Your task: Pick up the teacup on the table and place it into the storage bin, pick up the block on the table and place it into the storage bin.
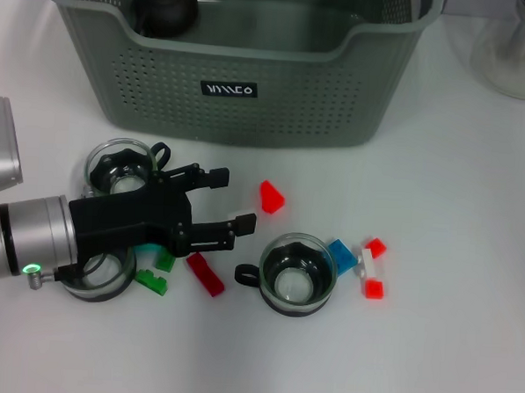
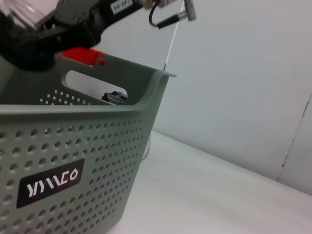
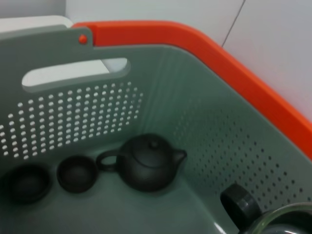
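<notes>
Left hand waiting still and open; nothing gripped in it.

Head view: the left hand [image 1: 220,207], fingers apart and empty, hovers over the surface [image 1: 466,348] just left of the glass teacup [image 1: 299,274]; next, I'd say, it stays still and open. Storage bin [image 1: 251,81] lies beyond. Right wrist view: a dark teapot [image 3: 146,163] inside; right hand holding a glass teacup.

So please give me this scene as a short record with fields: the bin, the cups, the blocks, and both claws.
storage bin: grey-green storage bin at the far side of the table
bin contents: dark teapot, two small dark cups
teacups on table: three glass ones, including the teacup in the middle
blocks on table: red block, other red, green, blue and white pieces
left claw: open, low over the table beside the left cups
right claw: over the bin, holding a glass teacup; its camera looks into the bin
</notes>
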Robot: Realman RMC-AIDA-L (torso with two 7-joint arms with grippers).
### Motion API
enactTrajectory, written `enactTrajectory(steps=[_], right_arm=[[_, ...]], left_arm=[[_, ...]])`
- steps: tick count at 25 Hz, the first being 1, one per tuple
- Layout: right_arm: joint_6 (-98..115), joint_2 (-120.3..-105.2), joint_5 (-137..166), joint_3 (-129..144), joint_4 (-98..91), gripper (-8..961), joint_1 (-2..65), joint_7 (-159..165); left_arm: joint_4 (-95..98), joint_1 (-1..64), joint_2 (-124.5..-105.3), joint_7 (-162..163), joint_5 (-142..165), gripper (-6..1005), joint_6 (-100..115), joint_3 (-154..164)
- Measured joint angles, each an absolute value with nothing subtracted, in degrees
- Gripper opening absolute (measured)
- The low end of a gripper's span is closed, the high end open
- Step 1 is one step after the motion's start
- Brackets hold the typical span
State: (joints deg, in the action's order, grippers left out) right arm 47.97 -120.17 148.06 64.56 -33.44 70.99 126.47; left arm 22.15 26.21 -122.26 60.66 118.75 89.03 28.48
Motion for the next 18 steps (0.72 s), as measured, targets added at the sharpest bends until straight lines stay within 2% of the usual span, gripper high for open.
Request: enactTrajectory(steps=[18], right_arm=[[40.85, -120.68, 147.75, 71.27, -26.62, 192, 70.75, 131.84]], left_arm=[[22.15, 25.75, -122.34, 60.55, 118.74, 859, 89.1, 29.53]])
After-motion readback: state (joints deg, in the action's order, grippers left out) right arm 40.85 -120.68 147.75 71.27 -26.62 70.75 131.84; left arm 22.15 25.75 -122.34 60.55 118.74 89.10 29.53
